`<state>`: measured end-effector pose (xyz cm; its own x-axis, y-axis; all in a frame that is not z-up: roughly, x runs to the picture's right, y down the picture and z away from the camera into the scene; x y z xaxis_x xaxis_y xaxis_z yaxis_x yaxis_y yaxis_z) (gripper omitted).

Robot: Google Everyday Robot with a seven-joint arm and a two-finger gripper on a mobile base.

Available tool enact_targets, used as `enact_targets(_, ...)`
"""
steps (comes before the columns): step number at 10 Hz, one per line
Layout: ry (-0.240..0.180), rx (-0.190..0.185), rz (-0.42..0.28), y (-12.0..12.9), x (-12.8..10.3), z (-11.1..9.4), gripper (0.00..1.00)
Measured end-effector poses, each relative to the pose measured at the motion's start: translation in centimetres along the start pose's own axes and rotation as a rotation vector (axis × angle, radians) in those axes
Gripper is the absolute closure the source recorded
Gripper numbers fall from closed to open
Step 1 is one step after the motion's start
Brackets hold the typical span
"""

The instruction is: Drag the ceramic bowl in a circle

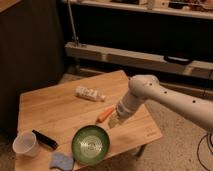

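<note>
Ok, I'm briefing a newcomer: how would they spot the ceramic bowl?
On the wooden table, look along the near edge, beside the robot's pincer, which hangs well above the wood. The ceramic bowl there is wide, shallow, glossy green with pale rings inside, far broader than the white cup and blue sponge nearby.
</note>
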<state>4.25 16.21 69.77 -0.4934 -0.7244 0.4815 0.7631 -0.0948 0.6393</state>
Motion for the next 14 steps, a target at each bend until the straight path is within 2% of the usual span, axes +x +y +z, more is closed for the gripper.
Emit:
enact_targets(2, 0.008, -0.037, 0.023, 0.2, 0.1, 1.4, 0.34)
enact_targets(4, 0.001, -0.053, 0.050, 1.7, -0.4, 4.9, 0.34)
enact_targets(5, -0.004, -0.056, 0.054, 2.2, -0.5, 6.5, 0.34)
enact_targets(6, -0.014, -0.056, 0.056, 2.9, -0.4, 9.0, 0.34)
enact_targets(7, -0.024, -0.055, 0.058, 3.4, -0.2, 10.4, 0.36)
enact_targets(8, -0.030, -0.053, 0.058, 3.5, 0.0, 11.3, 0.40)
enact_targets(9, -0.032, -0.052, 0.059, 3.6, 0.4, 11.9, 0.52)
enact_targets(11, -0.028, -0.052, 0.060, 3.4, 1.0, 11.6, 0.54)
enact_targets(14, -0.055, -0.052, 0.052, 3.1, 1.2, 12.0, 0.54)
